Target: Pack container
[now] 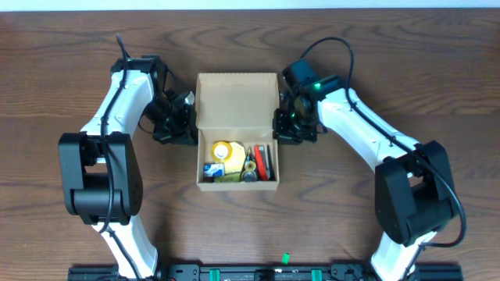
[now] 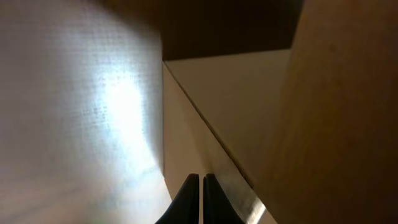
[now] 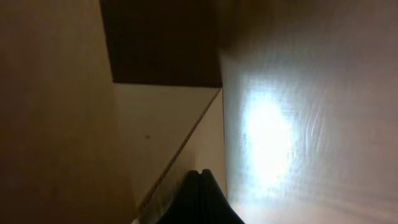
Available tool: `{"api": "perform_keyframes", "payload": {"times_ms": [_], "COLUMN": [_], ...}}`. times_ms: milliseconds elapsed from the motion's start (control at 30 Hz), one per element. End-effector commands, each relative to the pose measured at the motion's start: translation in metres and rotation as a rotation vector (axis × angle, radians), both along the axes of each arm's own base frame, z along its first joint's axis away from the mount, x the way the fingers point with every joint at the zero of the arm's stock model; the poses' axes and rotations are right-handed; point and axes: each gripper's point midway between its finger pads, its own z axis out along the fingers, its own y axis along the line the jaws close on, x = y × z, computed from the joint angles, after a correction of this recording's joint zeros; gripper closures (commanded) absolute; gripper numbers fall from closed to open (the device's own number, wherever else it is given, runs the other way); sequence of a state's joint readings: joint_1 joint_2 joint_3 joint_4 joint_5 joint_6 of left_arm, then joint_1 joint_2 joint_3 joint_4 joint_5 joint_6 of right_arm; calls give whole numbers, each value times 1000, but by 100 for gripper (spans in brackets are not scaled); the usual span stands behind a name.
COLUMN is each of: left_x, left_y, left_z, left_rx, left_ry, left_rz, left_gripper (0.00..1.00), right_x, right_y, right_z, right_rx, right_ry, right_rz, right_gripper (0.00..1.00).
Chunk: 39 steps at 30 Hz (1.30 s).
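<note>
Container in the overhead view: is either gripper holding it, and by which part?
Cannot be told: the left gripper and right gripper are shut beside the container, near its lid fold; any pinch is hidden.

**Desk:** Where is the overhead camera sitting?

**Photographer:** Fixed high above, it is looking straight down on the worktop (image 1: 391, 47) and taking in both arms and the whole container (image 1: 237, 97).

**Desk:** And the wrist cameras?

**Photographer:** Each is looking along its own tool, left tool (image 2: 201, 180) and right tool (image 3: 199, 174). They are sitting so near the cardboard that it is filling about half of both frames, one from either side.

**Desk:** What are the views sharing?

**Photographer:** All three are showing the container.
</note>
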<state>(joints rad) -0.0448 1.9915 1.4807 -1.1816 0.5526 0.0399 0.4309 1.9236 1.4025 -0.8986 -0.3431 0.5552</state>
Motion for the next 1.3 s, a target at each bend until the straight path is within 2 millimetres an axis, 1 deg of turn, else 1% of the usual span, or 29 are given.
{"api": "perform_keyframes", "payload": {"times_ms": [0,67,167,267,367,600,800,900,967,1000,1067,1133,1267], "left_x": [6,14,31,48,60,74,88,88,84,82,80,83,103], "left_y": [-20,-21,-25,-31,-33,-37,-38,-38,-37,-35,-27,-15,1], "left_z": [7,7,10,14,15,20,29,30,28,27,25,26,49], "left_rx": [-62,-65,-88,-131,-135,-169,-175,-175,-170,-159,-117,-65,-51], "left_ry": [-19,-47,-108,-174,-214,-276,-328,-330,-314,-304,-289,-296,-376], "left_rz": [26,32,54,72,90,97,99,99,97,99,103,112,117], "left_gripper": [94,94,92,89,89,88,89,89,92,94,94,94,94], "right_x": [5,15,28,37,46,68,71,71,70,68,67,70,81], "right_y": [16,16,17,19,21,23,23,24,23,22,17,9,-13], "right_z": [5,7,10,13,15,21,22,23,22,22,22,25,35], "right_rx": [92,105,126,142,148,147,150,151,148,145,139,135,136], "right_ry": [-13,-44,-94,-131,-174,-271,-282,-282,-275,-268,-258,-257,-279], "right_rz": [16,7,-2,-3,-5,-26,-34,-33,-34,-35,-43,-62,-114], "right_gripper": [99,99,99,99,99,99,98,99,99,99,99,99,99]}}
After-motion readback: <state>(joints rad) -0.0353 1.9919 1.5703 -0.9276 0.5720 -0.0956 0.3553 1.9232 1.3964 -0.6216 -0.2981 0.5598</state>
